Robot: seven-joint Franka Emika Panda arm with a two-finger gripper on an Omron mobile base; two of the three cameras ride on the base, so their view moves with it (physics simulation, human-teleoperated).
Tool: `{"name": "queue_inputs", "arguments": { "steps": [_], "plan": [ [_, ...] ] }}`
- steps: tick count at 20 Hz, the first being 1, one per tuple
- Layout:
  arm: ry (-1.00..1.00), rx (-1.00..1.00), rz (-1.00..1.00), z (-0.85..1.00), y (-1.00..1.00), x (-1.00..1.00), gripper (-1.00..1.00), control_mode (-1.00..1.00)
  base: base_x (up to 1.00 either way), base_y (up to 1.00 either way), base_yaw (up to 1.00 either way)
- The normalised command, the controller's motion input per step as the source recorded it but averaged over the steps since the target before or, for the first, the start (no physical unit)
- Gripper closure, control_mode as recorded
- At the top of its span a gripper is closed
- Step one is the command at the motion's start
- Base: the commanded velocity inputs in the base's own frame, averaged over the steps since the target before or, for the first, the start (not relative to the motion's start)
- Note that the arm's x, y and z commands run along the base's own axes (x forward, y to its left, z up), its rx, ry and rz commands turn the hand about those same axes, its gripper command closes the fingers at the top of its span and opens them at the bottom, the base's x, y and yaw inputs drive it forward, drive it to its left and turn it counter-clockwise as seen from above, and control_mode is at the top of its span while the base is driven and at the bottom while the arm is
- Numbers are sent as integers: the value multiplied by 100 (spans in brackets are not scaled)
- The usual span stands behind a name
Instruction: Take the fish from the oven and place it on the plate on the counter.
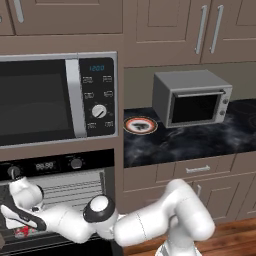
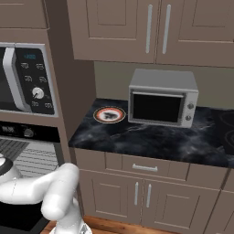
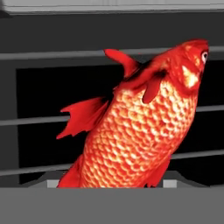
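Here, fish right before tool.

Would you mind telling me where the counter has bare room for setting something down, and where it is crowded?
The counter is bare along its front edge, in front of the plate and the toaster oven. The plate's dark centre is free too. The back is crowded: plate and toaster oven stand close together, leaving a narrow gap. In the oven the fish lies on the rack.

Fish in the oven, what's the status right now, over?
Pincer down inside the oven, open or shut unclear. Fish lies on the wire rack, close ahead. Plate bare on the counter. Nothing blocking.
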Motion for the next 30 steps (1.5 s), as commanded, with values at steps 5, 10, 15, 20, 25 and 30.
{"name": "queue_inputs", "arguments": {
  "steps": [5, 10, 15, 20, 25, 30],
  "plan": [
    [-22, 0, 5, 8, -24, -43, 100, -100, 0, 0, 0],
    [-11, 0, 5, 37, -15, -34, 100, -100, 0, 0, 0],
    [0, 4, 6, 79, -33, -22, 100, -100, 0, 0, 0],
    [0, 8, 4, 85, -56, -41, 100, -100, 0, 0, 0],
    [0, 10, 4, 83, -69, -45, 100, -100, 0, 0, 0],
    [-15, 15, 4, 94, -99, -17, 100, -100, 0, 0, 0]
  ]
}}
